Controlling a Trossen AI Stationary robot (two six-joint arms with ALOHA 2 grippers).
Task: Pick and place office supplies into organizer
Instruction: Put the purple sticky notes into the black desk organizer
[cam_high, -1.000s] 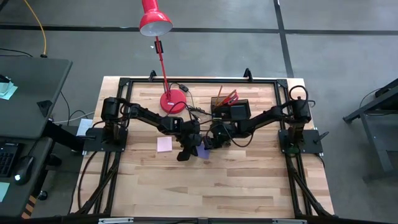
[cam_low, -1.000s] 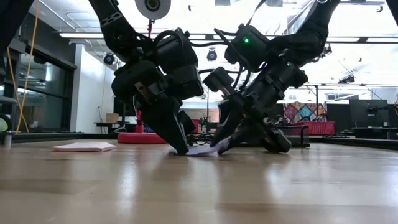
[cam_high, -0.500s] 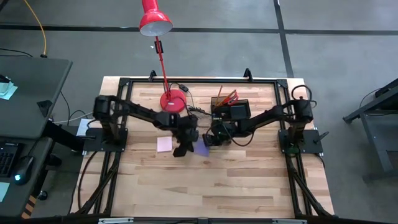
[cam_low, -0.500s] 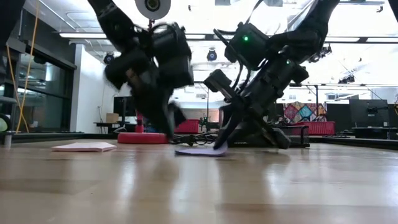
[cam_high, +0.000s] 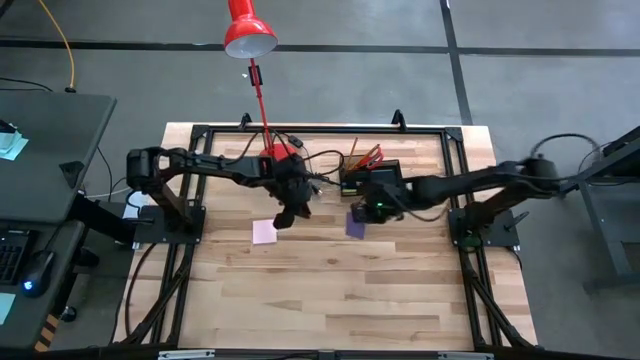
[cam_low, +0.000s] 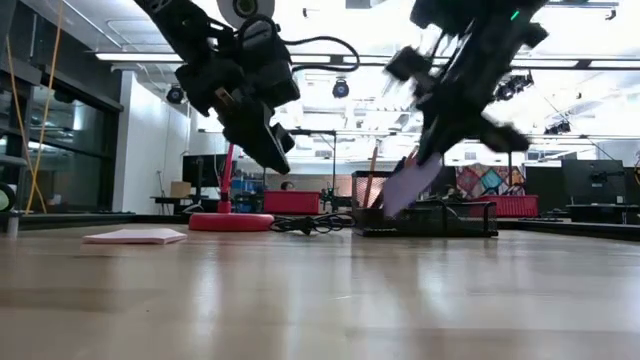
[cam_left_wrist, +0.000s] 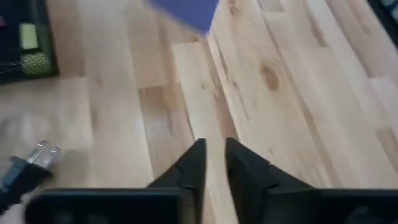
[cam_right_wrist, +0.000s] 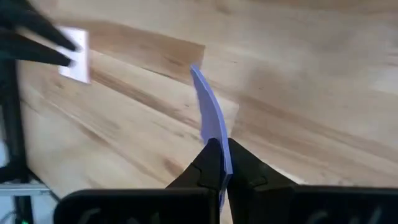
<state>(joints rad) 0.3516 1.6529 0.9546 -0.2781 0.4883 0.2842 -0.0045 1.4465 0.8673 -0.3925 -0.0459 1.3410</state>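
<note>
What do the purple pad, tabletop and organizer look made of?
Purple pad: thin matte paper, apparently; it curves in the right gripper.
Tabletop: light wood planks, slight sheen; grain and seams show.
Organizer: black, possibly metal mesh; too small to tell.

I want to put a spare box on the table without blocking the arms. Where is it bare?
The near half of the table, on the near side of the pink pad, is bare wood. It is crowded at the far edge: lamp base, cable, organizer and both grippers.
</note>
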